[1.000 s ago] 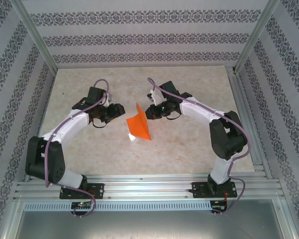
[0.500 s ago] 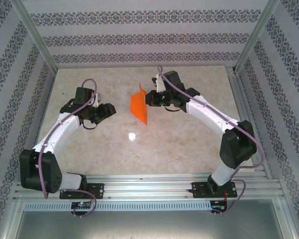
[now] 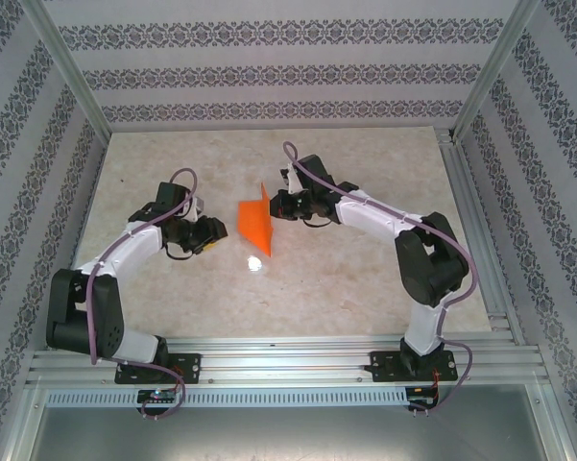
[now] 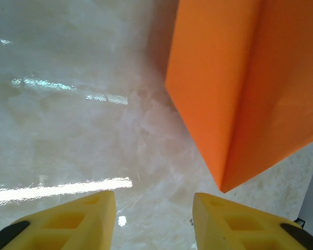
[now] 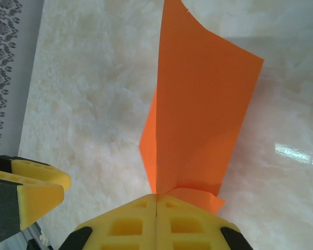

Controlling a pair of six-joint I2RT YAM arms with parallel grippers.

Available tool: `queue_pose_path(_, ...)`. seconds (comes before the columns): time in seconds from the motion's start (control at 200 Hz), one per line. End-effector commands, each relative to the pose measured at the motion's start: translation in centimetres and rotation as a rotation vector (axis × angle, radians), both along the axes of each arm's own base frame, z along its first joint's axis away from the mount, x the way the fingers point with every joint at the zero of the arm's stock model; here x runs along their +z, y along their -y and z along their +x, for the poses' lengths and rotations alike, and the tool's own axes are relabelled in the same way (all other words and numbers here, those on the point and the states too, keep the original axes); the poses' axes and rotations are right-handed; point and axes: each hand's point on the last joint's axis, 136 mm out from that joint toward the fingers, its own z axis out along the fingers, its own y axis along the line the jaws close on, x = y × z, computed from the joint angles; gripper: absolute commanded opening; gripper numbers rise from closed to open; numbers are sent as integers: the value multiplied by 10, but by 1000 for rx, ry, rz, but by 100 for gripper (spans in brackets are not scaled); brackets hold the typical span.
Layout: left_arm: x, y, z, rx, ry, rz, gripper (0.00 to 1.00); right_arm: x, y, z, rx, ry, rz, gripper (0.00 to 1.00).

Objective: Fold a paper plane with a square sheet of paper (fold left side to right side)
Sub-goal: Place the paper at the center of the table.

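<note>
- Swung nearer and a little left since the earlier frame, together with the right gripper (image 3: 286,205): the thin bright orange creased sheet of paper (image 3: 256,224), held upright over the pale marbled table (image 3: 365,279).
- Pinched at one corner between closed right fingertips (image 5: 130,224); rest of the sheet free, half-folded along a centre crease.
- Moved in from the left: left gripper (image 3: 214,233), yellow fingers (image 4: 83,216) parted, nothing between, near the sheet's lower tip.
- Probably featherlight, floppy, easily crumpled; best taken gently at a free edge near the crease.

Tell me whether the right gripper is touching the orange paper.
Touching. The right wrist view shows the right gripper shut on the orange paper at its edge.
</note>
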Motion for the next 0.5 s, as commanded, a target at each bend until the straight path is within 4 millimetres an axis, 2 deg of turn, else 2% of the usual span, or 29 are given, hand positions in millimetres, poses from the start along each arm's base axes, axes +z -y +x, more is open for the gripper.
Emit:
queue_pose_path(0.0,1,11,8,-17,46,-38,39,-12,-10,-3,-4,-6,5,0)
queue_pose_path(0.09,0,10,13,-4,54,-32,27,-24,-10,-7,-6,-18,-25,0)
queue_pose_path(0.165,-1,18,20,-13,59,-65,20,-29,-12,-9,-8,-28,-26,0)
queue_pose_path(0.495,-33,52,50,-64,18,-77,15,-38,-24,-16,21,-53,-20,0)
